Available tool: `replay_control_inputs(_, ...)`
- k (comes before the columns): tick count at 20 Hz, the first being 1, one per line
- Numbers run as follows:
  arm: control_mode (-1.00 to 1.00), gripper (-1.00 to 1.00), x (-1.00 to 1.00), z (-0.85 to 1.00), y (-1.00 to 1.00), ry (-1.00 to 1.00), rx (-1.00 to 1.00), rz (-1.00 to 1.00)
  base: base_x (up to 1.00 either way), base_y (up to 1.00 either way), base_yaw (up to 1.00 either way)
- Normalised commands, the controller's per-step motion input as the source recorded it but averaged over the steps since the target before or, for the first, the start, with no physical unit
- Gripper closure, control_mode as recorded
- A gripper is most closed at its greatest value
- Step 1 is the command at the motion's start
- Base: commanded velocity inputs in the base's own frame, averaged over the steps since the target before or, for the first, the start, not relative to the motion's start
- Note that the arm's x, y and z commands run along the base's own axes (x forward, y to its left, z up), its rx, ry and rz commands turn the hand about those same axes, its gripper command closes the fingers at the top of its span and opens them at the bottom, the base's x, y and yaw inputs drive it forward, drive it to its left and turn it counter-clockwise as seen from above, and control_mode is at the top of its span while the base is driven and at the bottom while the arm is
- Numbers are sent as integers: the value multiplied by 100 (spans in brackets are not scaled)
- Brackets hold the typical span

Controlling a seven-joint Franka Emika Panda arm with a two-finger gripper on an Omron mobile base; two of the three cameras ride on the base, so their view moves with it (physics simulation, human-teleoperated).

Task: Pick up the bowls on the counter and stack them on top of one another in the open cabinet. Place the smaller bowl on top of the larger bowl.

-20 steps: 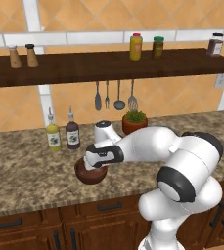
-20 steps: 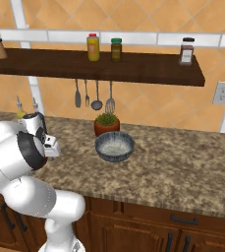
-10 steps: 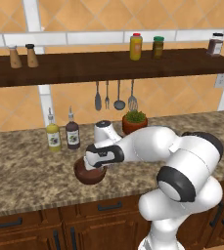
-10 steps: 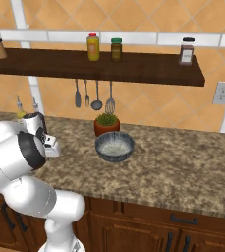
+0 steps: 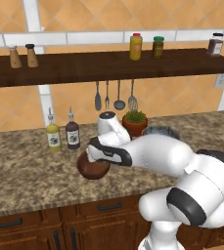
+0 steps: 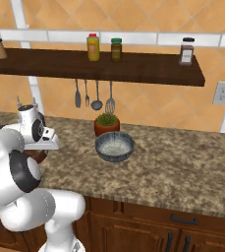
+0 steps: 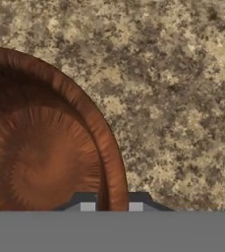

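The smaller bowl (image 5: 90,169), glossy reddish-brown, is held just above the granite counter (image 5: 25,178) left of centre. My gripper (image 5: 98,157) reaches down onto its right rim. In the hand view the bowl (image 7: 40,162) spreads across the left, and my gripper (image 7: 111,203) has one fingertip inside the rim and one outside, pressed against it. The larger bowl (image 6: 114,146), grey-blue with a pale speckled inside, stands on the counter (image 6: 182,172) in front of the plant; my arm hides most of the same bowl (image 5: 160,131) in the left base view. The open cabinet (image 5: 84,67) is the dark shelf above.
A terracotta pot with a plant (image 6: 107,124) stands behind the larger bowl. Two bottles (image 5: 54,136) stand left of the brown bowl. Utensils (image 5: 118,95) hang under the shelf. Jars (image 5: 136,46) and shakers (image 5: 23,56) occupy parts of the shelf, with bare plank between them.
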Motion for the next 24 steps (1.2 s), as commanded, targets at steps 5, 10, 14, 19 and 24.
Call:
replay_control_inputs(5,-100,100,7,64,-49,-5,0,-6,0,0,0)
replay_control_inputs(10,-100,100,47,52,-80,0,0,-6,0,0,0)
replay_control_inputs(14,-100,100,43,11,-96,0,0,-12,0,0,0)
replay_control_inputs(19,-100,100,7,0,-100,-7,3,-16,0,0,0)
replay_control_inputs(24,-100,100,0,0,-100,-14,11,-19,0,0,0)
